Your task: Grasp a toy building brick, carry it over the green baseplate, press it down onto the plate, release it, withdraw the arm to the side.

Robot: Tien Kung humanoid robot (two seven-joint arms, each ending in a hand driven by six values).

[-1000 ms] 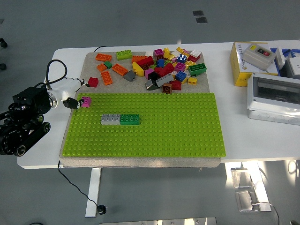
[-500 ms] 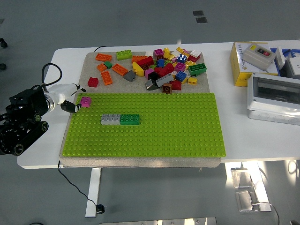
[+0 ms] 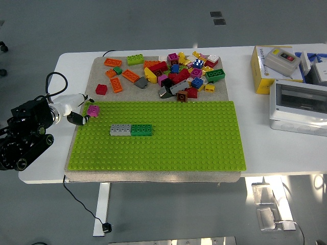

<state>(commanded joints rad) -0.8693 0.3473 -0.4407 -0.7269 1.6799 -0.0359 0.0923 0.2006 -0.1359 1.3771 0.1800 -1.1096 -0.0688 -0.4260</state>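
One pink brick (image 3: 93,109) sits at the green baseplate (image 3: 168,140)'s upper-left corner, left of frame; the left hand (image 3: 76,118) lies just left of it; whether its fingers grip the brick I cannot tell.

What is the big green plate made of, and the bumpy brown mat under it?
The green baseplate looks like hard, smooth plastic: even bright colour and neat rows of moulded studs. The mat beneath looks like soft felt or cork, since it is dull beige, speckled and without shine; which of the two I cannot tell.
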